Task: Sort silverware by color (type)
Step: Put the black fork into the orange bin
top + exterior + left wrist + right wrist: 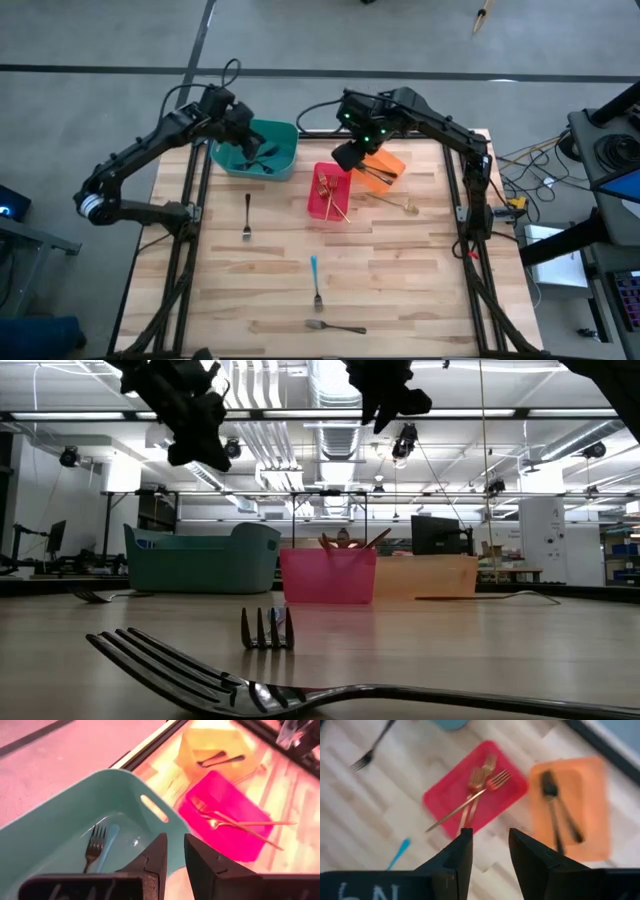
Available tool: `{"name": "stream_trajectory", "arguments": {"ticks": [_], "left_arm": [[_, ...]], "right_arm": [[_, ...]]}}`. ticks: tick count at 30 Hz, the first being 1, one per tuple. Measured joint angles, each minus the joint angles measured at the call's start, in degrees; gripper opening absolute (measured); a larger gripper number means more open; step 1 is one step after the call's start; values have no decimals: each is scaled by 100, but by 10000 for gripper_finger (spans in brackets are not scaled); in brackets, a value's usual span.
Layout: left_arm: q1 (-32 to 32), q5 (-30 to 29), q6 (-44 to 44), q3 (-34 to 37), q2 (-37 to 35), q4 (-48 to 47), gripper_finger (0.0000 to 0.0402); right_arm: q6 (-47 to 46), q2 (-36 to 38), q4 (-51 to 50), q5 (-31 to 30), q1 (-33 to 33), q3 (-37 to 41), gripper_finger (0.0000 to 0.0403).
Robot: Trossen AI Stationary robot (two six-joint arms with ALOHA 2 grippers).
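My left gripper [243, 135] [176, 851] hovers above the teal bin [258, 148], its fingers a narrow gap apart and holding nothing. A light-blue-handled fork [101, 846] lies in that bin. My right gripper [346, 156] [491, 845] is open and empty, high over the gap between the red bin [330, 192] and the orange bin [381, 168]. Gold forks [477, 795] lie in the red bin, dark spoons [559, 815] in the orange one. Flat on the table lie a dark-handled fork [247, 215], a light-blue-handled fork [316, 280], a fork [335, 326] by the near edge, and a fork [396, 203] beside the orange bin.
The three bins stand in a row toward the table's far edge. The middle and near part of the wooden table [420, 290] holds only the scattered forks. Cables and equipment sit off the table's right side.
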State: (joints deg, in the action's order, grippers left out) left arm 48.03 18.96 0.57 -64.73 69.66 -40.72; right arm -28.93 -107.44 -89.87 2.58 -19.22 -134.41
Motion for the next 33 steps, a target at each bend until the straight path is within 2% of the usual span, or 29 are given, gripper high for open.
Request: {"name": "stream_trajectory", "arguments": {"ticks": [5, 10, 15, 19, 23, 27, 33], "left_arm": [[-203, -9, -465, 0, -204, -191, 47], [-572, -16, -990, 0, -345, -942, 47], [-1175, -48, -1474, 6, -448, -1829, 47], [-1793, -54, -2057, 171, -536, -2171, 47], [-2460, -62, -2530, 614, -711, -2185, 47], [-3004, -501, -3247, 1256, -906, -2154, 48], [-3252, -660, -4125, 2282, -1095, -1618, 54]], "right_arm": [[-212, 9, -9, 406, 79, 0, 114], [-300, 11, -13, 639, 114, 0, 119], [-164, 11, -15, 639, 110, 0, 120], [-48, 11, -12, 637, 107, -2, 116], [36, 11, 27, 599, 107, -2, 119], [117, 11, 29, 478, 107, -2, 124], [256, 11, 100, 355, 94, -2, 124]]}}
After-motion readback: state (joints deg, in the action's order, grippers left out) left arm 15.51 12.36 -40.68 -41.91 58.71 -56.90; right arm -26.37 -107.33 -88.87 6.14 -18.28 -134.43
